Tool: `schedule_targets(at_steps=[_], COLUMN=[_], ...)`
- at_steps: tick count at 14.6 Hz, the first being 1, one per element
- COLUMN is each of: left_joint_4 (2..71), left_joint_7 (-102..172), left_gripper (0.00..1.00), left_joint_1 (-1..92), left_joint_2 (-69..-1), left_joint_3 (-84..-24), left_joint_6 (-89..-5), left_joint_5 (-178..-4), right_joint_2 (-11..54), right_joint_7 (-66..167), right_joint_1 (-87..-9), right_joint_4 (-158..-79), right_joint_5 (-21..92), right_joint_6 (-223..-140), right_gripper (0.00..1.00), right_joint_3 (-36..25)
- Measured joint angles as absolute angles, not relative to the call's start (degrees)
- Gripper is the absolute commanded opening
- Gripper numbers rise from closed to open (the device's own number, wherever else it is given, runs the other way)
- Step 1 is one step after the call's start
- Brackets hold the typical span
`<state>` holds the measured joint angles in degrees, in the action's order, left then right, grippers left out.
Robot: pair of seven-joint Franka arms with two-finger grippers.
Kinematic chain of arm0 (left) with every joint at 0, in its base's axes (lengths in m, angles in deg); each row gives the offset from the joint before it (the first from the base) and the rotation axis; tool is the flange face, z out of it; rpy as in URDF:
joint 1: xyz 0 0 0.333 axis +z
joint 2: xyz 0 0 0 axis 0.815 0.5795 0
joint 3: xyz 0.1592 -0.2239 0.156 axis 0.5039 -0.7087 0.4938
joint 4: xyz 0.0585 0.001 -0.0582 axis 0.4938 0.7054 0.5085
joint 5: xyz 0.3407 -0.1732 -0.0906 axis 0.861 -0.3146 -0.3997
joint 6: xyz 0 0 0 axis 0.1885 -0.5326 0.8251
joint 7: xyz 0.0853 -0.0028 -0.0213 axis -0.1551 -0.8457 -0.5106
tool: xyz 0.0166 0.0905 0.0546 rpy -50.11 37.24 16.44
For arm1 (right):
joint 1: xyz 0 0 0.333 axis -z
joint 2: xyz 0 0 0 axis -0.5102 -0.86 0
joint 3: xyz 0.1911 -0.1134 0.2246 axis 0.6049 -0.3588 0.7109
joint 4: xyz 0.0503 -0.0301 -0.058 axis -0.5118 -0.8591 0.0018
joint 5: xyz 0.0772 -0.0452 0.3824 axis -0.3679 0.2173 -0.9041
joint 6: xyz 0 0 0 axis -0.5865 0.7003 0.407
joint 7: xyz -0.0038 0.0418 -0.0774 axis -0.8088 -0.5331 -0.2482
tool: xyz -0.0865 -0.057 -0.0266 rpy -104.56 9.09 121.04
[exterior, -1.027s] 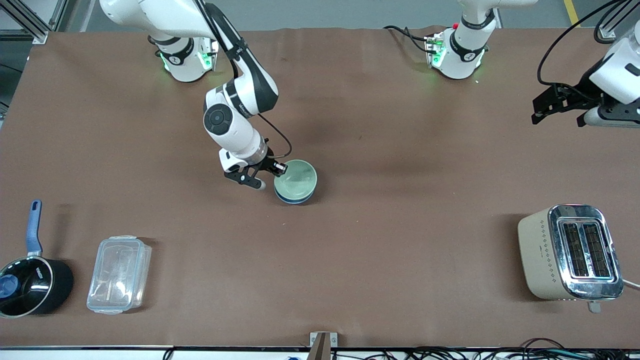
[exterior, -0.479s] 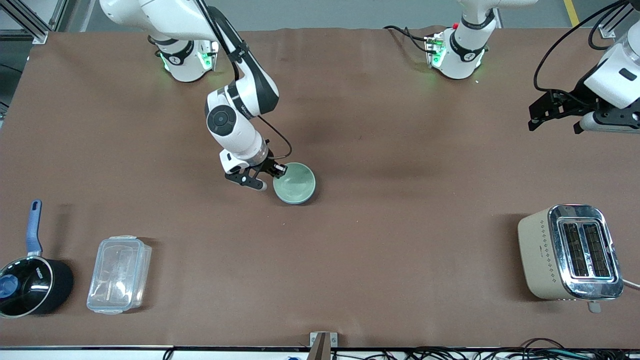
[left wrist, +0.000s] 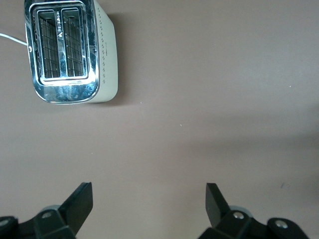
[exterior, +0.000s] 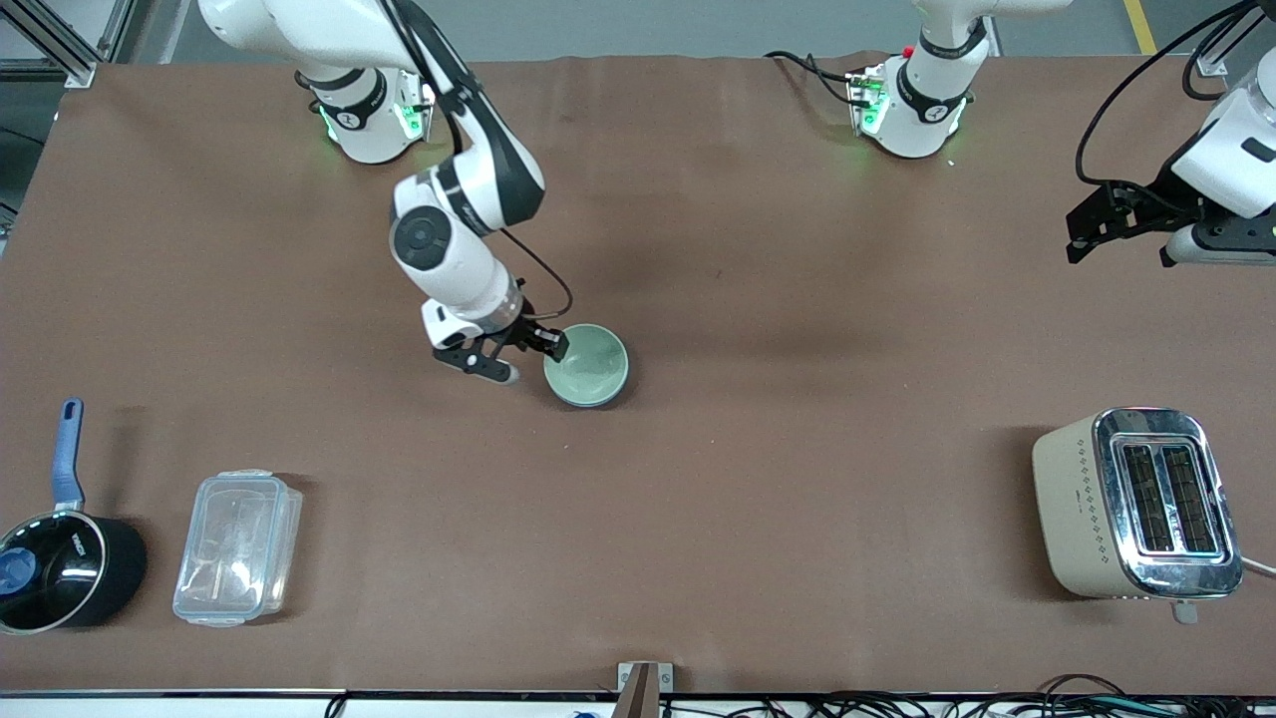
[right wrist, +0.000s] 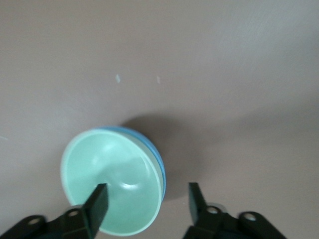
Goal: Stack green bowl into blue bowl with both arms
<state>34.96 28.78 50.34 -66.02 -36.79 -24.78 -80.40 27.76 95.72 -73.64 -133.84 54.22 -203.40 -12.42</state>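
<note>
Just left of the front view's centre, the green bowl (exterior: 588, 364) sits nested inside the blue bowl (exterior: 596, 401) on the table (exterior: 797, 479), the released right end effector (exterior: 518, 359) straddling its rim, while the left end effector (exterior: 1121, 224), spread wide, hangs at upper right.

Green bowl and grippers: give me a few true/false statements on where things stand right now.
1. The green bowl sits inside the blue bowl. True.
2. The right gripper is shut on the green bowl's rim. False: its fingers are open, one over the bowl and one outside it.
3. The left gripper is open above bare table near the toaster. True.
4. The stacked bowls stand beside the saucepan. False: they are mid-table, well apart from it.
5. The plastic container holds the blue bowl. False: the container has no bowl in it.
</note>
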Motion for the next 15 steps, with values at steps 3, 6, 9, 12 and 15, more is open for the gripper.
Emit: schedule_targets(at_steps=[3, 6, 9, 12, 15], left_joint_4=[35.0, 35.0, 34.5, 32.7, 32.0], left_joint_7=[28.7, 28.4, 28.3, 28.3, 28.3], left_gripper=[1.00, 1.00, 1.00, 1.00, 1.00], left_joint_1=[51.0, 51.8, 51.8, 51.8, 51.8], left_joint_2=[-66.0, -66.0, -65.7, -64.7, -64.3], left_joint_3=[-36.5, -36.5, -36.5, -36.5, -36.5], left_joint_6=[-24.8, -24.8, -24.9, -24.9, -24.9], left_joint_5=[-80.4, -80.4, -80.4, -80.4, -80.4], right_joint_2=[38.6, 46.6, 47.9, 47.3, 47.2], right_joint_7=[95.7, 95.4, 89.1, 75.2, 64.2], right_joint_1=[-73.4, -73.2, -73.1, -71.1, -65.8], right_joint_4=[-132.3, -129.8, -124.8, -117.6, -113.5], right_joint_5=[64.7, 73.7, 75.7, 75.8, 75.0], right_joint_6=[-191.9, -181.4, -176.4, -174.3, -173.3], right_gripper=[1.00, 1.00, 1.00, 1.00, 1.00], right_joint_3=[-18.7, -24.4, -29.5, -35.6, -36.5])
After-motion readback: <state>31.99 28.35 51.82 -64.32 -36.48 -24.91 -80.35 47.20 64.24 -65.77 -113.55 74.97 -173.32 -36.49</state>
